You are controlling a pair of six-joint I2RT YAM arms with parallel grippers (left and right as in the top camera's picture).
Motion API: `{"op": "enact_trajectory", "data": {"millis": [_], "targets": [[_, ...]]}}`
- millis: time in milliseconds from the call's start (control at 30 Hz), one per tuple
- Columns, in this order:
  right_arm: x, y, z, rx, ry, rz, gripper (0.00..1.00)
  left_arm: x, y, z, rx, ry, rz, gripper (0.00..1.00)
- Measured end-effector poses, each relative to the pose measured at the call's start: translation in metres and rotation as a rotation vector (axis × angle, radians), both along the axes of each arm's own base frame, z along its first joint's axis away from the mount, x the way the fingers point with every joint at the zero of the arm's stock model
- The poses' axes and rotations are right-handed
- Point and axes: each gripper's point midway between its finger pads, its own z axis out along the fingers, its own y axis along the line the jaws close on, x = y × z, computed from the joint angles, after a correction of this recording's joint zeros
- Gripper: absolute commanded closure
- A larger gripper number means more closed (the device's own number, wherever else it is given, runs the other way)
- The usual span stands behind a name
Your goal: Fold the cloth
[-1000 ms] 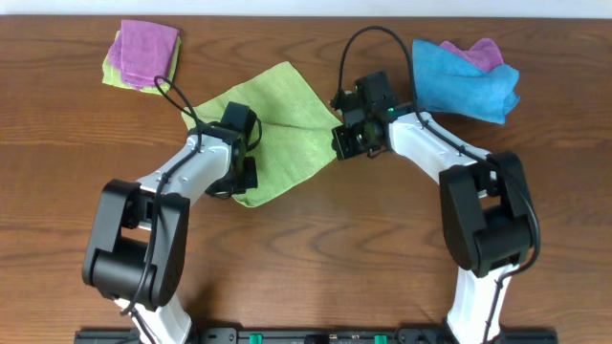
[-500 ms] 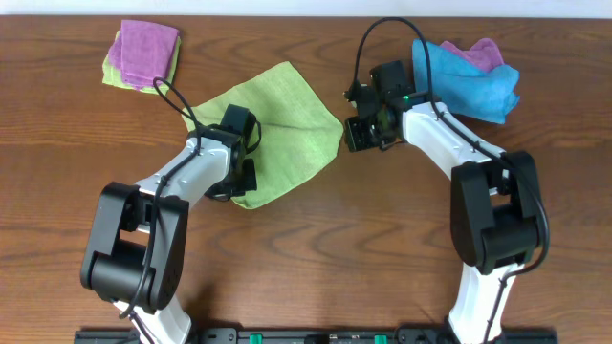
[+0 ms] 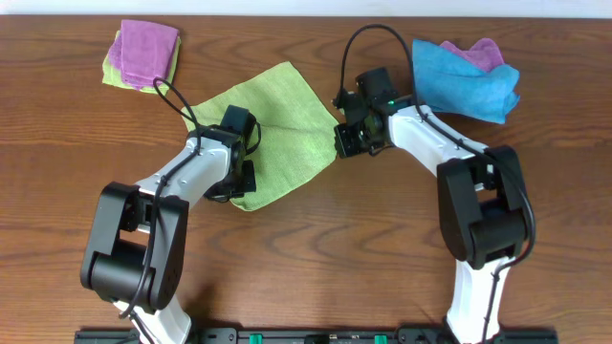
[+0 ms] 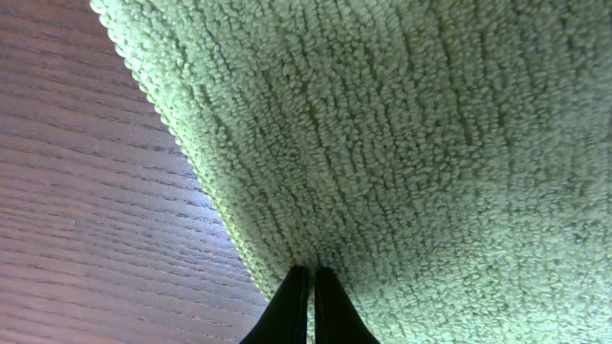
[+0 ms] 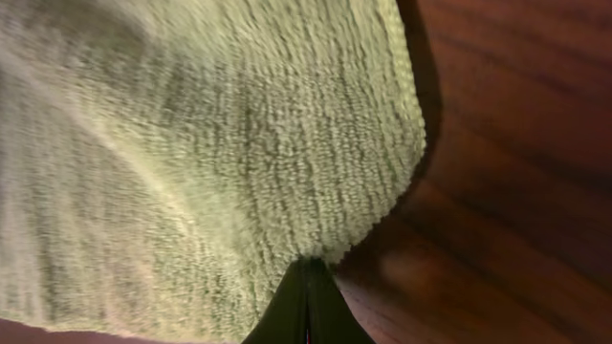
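The right pincer [image 5: 306,277] has swung back, closed and empty, to a corner of the cloth [image 3: 282,105] (the left pincer [image 4: 306,287] pinches the opposite edge), for both to lift and fold it.

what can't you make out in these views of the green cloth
- Overhead: both arms' jaws, hidden under their own wrists at the cloth edges.
- Left wrist: the cloth's outline, cut off at top and right.
- Right wrist: the cloth's left part, blurred.
- Overhead: the far-right purple cloth, partly hidden by the blue cloth.
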Motion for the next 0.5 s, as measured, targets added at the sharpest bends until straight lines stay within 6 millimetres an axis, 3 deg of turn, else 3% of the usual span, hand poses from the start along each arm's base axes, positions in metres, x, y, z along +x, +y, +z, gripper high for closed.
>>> {"op": "enact_trajectory", "data": {"millis": [500], "targets": [[-0.009,-0.019,-0.005,-0.016,0.077,-0.035,0.99,0.002,-0.001,0.0,-0.002,-0.008,0.0,0.94]]}}
